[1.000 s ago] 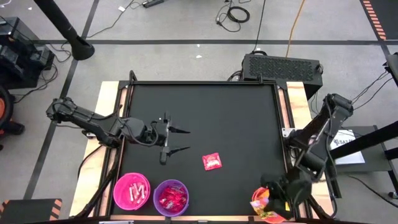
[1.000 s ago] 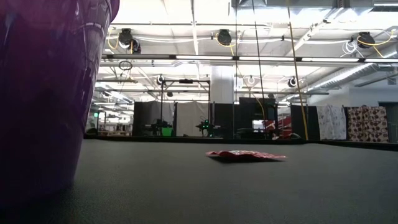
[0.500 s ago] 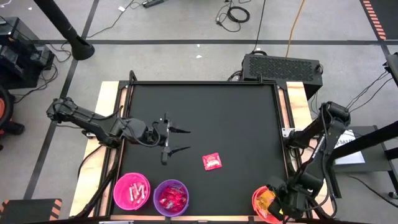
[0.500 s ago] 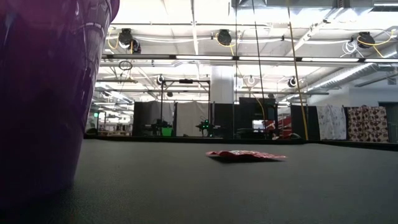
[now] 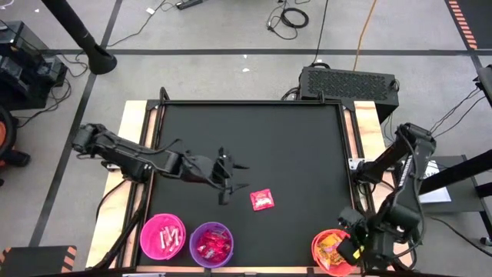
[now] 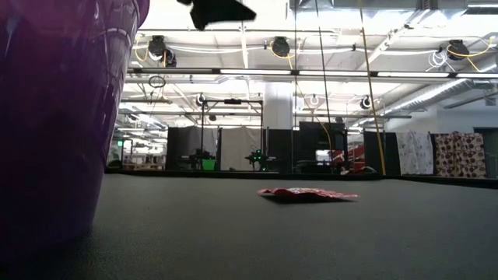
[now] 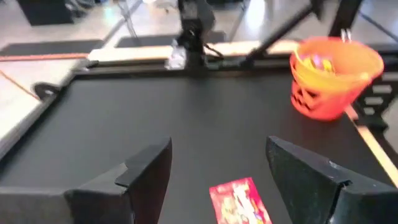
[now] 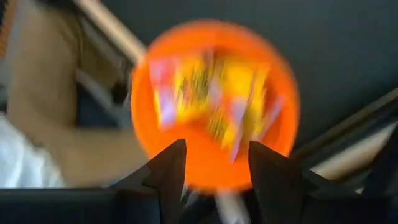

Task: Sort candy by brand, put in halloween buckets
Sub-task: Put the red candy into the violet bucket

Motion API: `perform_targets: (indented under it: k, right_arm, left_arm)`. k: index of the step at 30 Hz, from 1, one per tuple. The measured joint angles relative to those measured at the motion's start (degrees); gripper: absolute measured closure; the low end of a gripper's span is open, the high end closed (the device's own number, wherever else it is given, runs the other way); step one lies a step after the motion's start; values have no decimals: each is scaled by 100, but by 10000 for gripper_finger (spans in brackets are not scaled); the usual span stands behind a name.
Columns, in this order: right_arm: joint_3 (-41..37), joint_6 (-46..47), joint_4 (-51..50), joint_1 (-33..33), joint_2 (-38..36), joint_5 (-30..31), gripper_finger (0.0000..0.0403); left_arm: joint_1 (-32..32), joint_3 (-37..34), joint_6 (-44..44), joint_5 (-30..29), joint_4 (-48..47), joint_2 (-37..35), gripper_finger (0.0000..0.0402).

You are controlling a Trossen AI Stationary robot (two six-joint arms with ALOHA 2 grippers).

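- A black table (image 5: pixel 254 146) filled the middle of the overhead view; a dark robot arm reached in from each side.
- The left gripper (image 5: pixel 228 178) hung over the table's middle, just beside a single red candy packet (image 5: pixel 263 199); its two fingers (image 7: pixel 140 177) stood wide apart and gripped nothing; in its wrist view the red packet (image 7: pixel 240 200) lay flat on the table between and ahead of the fingers.
- The right gripper (image 5: pixel 357 248) was poised at the table's near right corner, directly above the orange bucket (image 5: pixel 332 252); its fingers (image 8: pixel 169 168) were parted with nothing between them; the bucket (image 8: pixel 211 106) showed beneath them, round and holding yellow and pale packets (blurred, so no brand could be read).
- The pink bucket (image 5: pixel 163 236) and the purple bucket (image 5: pixel 211 243) stood touching at the near left edge; the pink one held pale packets; the purple one held red packets.
- In the table-level view the purple bucket (image 6: pixel 54 117) loomed large at one side; the red packet (image 6: pixel 307 194) lay flat farther off on the bare surface; a dark tip of an arm (image 6: pixel 218 10) dipped in from above.
- From the left wrist, the orange bucket (image 7: pixel 333 74) showed a carved pumpkin face.
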Motion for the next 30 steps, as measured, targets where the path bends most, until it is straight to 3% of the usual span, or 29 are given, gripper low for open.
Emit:
perform_targets:
  k: [2,6,8,14,19,23,30]
  right_arm:
    - [258,-271,-699,-88,0,862,243]
    - [324,-1266,-1170,-512,65,3307,253]
    - [237,-2197,-940,-875,178,3736,255]
    - [-178,-5323,541,-2332,790,3797,255]
    - [-921,-8112,3756,-2899,1451,2944,255]
    - [-1334,-8789,5232,-2939,2055,2742,255]
    - [-1143,-8823,5383,-3073,2747,2604,255]
  left_arm:
    - [50,0,122,210,27,166,135]
    - [157,0,300,630,26,374,135]
    - [204,0,283,753,31,412,135]
    - [233,77,286,778,-88,418,135]
    - [233,220,286,770,-728,416,135]
    - [233,251,336,730,-1099,416,135]
    - [231,251,454,711,-1299,416,135]
